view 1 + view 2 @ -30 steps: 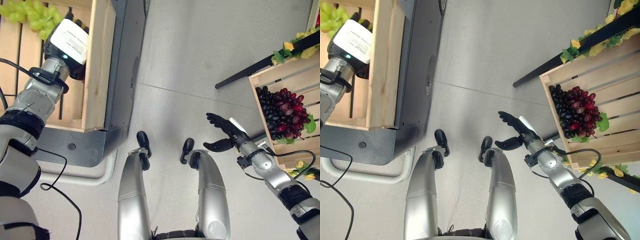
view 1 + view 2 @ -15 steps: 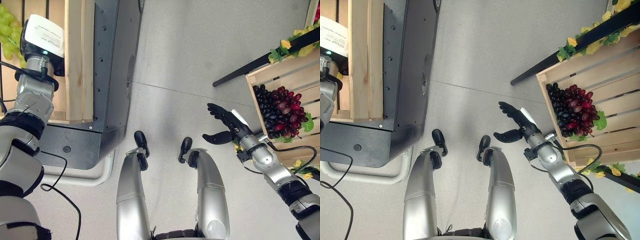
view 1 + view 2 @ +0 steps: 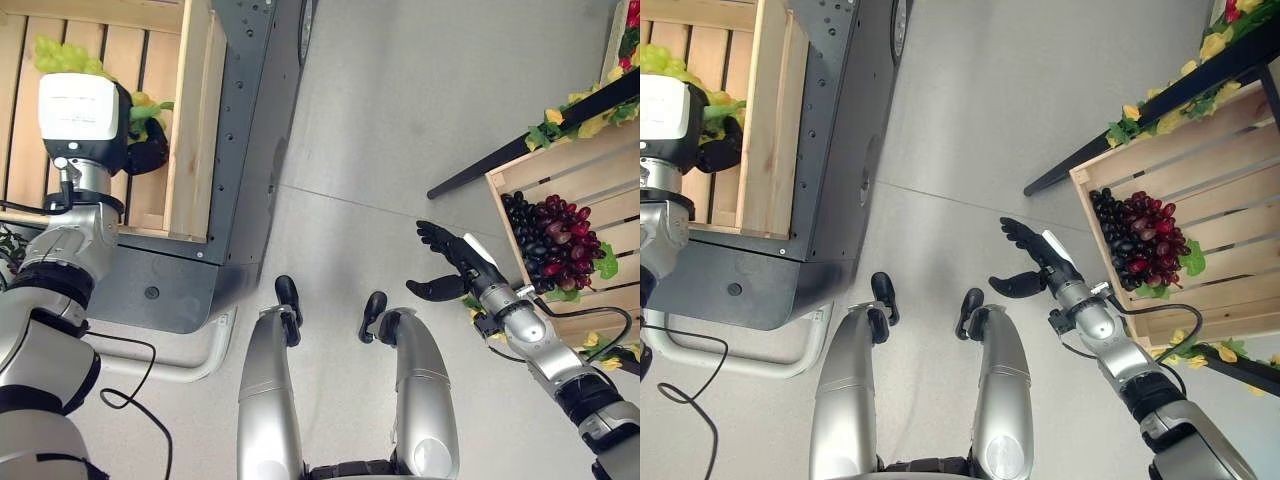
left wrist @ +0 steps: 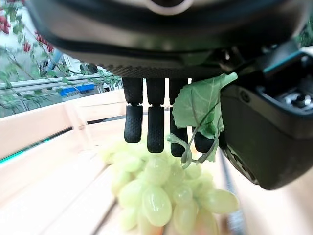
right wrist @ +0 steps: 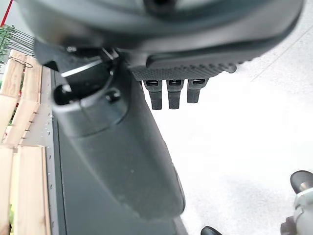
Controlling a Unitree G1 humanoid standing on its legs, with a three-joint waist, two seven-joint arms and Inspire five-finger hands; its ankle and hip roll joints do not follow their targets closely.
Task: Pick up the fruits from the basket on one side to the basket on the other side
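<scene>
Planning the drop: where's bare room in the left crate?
Left crate: bare slats between the left robot hand and the near wall. The green grapes hang under that hand. Right crate: crowded by dark grapes against the middle of its left wall; slats beyond them bare.

No text, label, number or sign can be read anywhere. The white rectangular cover [image 3: 77,106] on the back of the left robot hand carries no legible print, and the pale wooden slatted crates [image 3: 189,120] and the dark grey metal base [image 3: 240,130] bear none either.
</scene>
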